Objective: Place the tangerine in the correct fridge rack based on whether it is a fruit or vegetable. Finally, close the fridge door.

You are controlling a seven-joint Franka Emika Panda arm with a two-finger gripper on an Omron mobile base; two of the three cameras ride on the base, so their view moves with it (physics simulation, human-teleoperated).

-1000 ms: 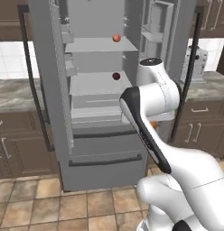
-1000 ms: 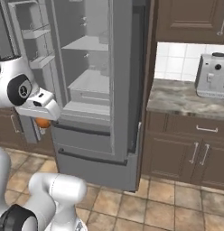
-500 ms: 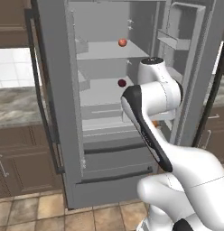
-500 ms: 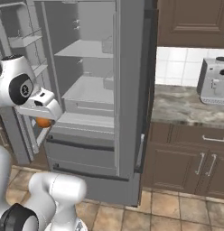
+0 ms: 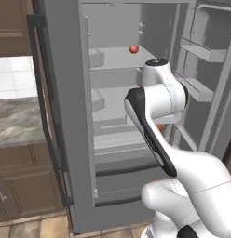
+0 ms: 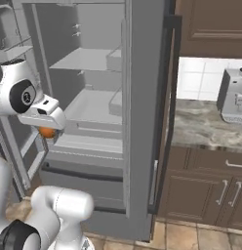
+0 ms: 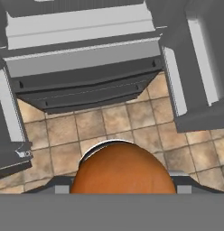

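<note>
Inside, fridge rack (image 5: pixel 118 59) bearing red fruit (image 5: pixel 133 49), tangerine (image 7: pixel 123 169) in gripper (image 7: pixel 123 182)

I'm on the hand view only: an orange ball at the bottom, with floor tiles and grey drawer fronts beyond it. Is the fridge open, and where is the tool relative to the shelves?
Observer: Yes, it is open. The fridge door with the long dark handle is swung out wide.
Operator: How high is the tool?
Observer: The tool, shut on the tangerine, hangs in front of the opening. It is well below the fridge rack, nearer the level of the lower shelf.
Operator: Is anything on that top rack?
Observer: A bright red fruit lies on it, toward the right side.
</note>
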